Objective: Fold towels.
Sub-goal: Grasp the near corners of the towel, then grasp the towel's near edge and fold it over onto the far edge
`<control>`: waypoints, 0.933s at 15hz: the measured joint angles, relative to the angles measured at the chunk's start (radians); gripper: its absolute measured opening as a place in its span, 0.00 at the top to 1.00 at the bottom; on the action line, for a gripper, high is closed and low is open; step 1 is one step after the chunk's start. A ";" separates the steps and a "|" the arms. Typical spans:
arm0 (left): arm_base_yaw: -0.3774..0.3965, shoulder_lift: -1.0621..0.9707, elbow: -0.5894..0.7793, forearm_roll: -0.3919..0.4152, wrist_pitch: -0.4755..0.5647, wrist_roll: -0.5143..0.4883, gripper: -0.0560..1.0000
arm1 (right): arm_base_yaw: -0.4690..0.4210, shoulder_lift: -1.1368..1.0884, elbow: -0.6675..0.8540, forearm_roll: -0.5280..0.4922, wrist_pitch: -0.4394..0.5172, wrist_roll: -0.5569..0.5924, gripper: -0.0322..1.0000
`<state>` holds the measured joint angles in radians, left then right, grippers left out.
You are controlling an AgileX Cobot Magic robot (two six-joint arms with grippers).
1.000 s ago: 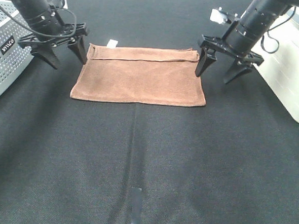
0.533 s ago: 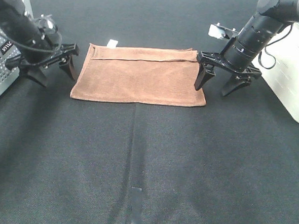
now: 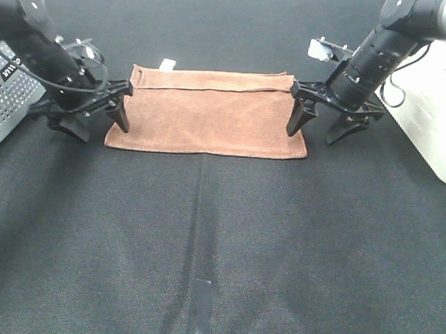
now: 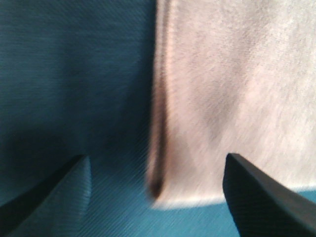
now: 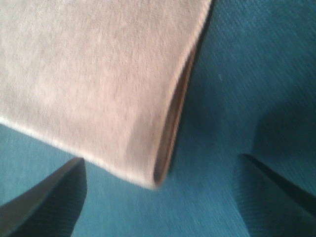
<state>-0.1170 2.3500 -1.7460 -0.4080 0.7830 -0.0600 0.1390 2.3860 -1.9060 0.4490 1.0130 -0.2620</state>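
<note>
The brown towel (image 3: 208,113) lies flat on the black cloth, folded in half, with a small white tag (image 3: 167,64) at its far edge. My left gripper (image 3: 99,124) is open and low at the towel's near left corner, one finger (image 3: 122,115) by the left edge. In the left wrist view the towel's layered edge (image 4: 163,123) sits between the open fingers (image 4: 266,197). My right gripper (image 3: 316,129) is open at the towel's right edge, near the near right corner. The right wrist view shows that corner (image 5: 158,177) between its fingers (image 5: 44,197).
A grey perforated box (image 3: 4,93) stands at the left edge, close behind my left arm. A white box (image 3: 439,97) stands at the right, beside my right arm. A strip of tape (image 3: 203,310) lies on the black cloth (image 3: 219,235) near the front.
My left gripper has swung out from the towel's far left corner and come down to its near left corner. My right gripper has shifted slightly nearer along the right edge. The towel has not moved.
</note>
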 joint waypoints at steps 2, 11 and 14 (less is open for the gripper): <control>-0.003 0.013 0.000 -0.076 -0.035 0.045 0.28 | 0.000 0.032 0.000 0.060 -0.006 -0.023 0.23; -0.017 0.045 -0.004 -0.151 -0.044 0.098 0.85 | -0.004 0.068 -0.001 0.132 -0.024 -0.020 0.79; -0.018 0.042 -0.004 -0.119 0.007 0.098 0.94 | -0.004 0.068 -0.001 0.129 -0.021 -0.016 0.97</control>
<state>-0.1350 2.3920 -1.7500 -0.5270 0.7900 0.0380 0.1350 2.4540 -1.9070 0.5780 0.9920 -0.2780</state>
